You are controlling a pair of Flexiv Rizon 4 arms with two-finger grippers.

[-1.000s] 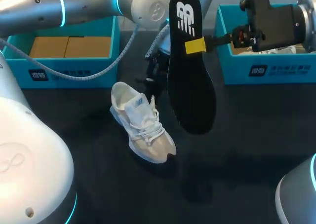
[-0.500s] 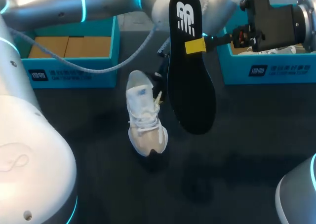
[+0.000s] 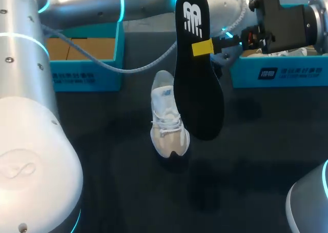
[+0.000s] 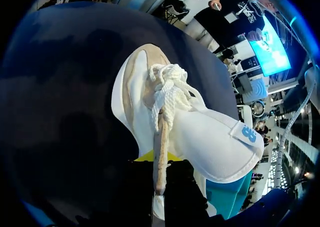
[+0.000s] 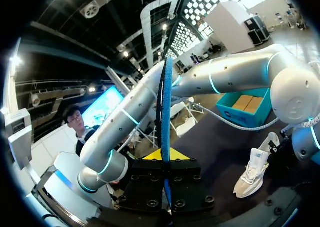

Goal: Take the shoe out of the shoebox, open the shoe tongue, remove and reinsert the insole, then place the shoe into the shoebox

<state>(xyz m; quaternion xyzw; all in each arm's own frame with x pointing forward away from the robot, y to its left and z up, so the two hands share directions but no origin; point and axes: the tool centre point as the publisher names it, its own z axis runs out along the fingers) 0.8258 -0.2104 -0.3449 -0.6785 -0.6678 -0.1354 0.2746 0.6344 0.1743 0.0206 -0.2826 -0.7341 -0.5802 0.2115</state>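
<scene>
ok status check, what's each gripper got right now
Right gripper shut on insole, held upright in the air. Left gripper shut on shoe, toe down. Insole apart from shoe.

L arm (image 3: 92, 2) swung right over the last sec & carried the shoe (image 3: 168, 121) w/ it. Shoe went from left-of-centre on the table to abt the middle, now just beside the left edge of the insole (image 3: 197, 89) in head view. It also turned: toe was pointing near-right, now pretty much straight near, heel far. The arm covers more of the left box (image 3: 107, 74) than b4.
</scene>
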